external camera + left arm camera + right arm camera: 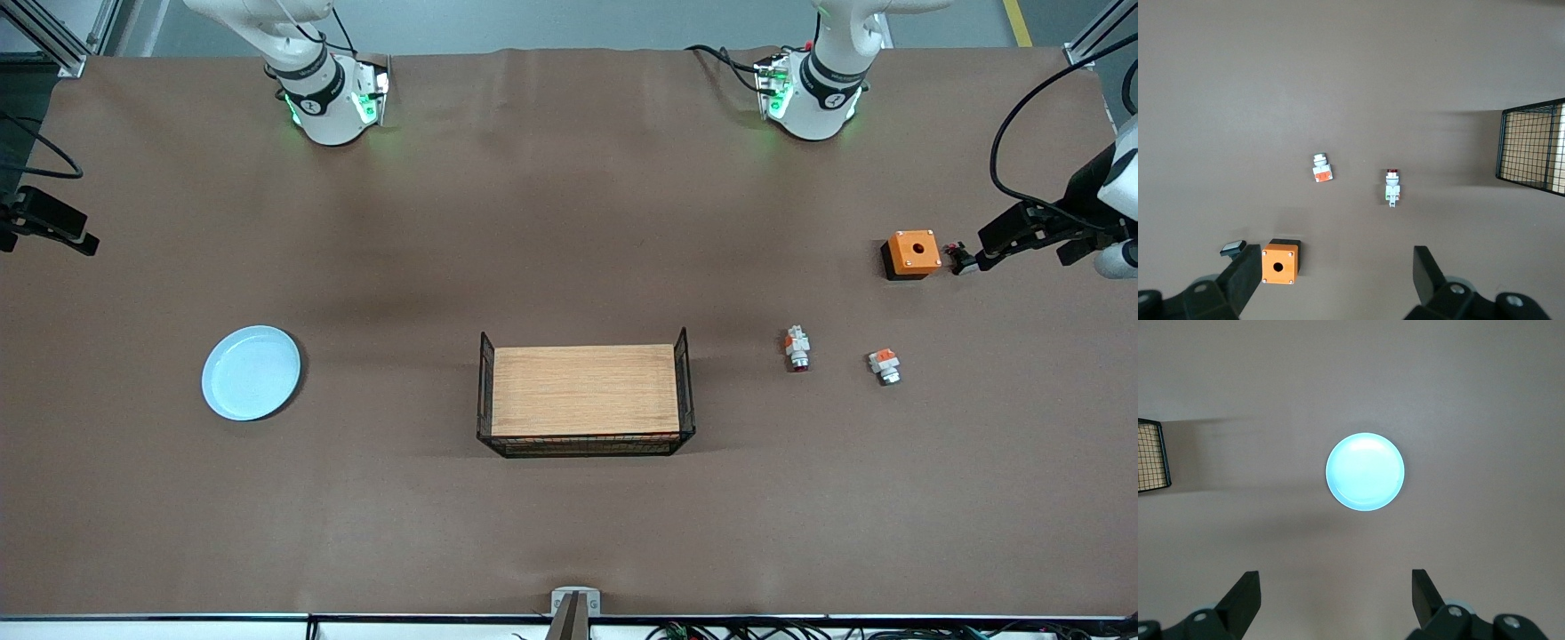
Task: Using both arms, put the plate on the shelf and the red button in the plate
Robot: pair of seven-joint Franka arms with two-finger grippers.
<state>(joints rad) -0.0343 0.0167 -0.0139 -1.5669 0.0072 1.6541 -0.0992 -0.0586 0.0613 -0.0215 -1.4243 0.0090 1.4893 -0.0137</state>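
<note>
The pale-blue plate (252, 372) lies flat on the brown table toward the right arm's end; it also shows in the right wrist view (1365, 472). The red button (797, 348) lies on its side toward the left arm's end, between the rack and a similar piece; it also shows in the left wrist view (1392, 185). My left gripper (1335, 267) is open and empty, high over the table by the orange box. My right gripper (1335, 583) is open and empty, high over bare table near the plate. Both grippers show in the front view.
A wire rack with a wooden top (582, 391) stands mid-table. A white-orange piece with a silver tip (885, 365) lies beside the red button. An orange box with a hole (912, 253) sits farther from the front camera. My black grippers reach in at both table ends.
</note>
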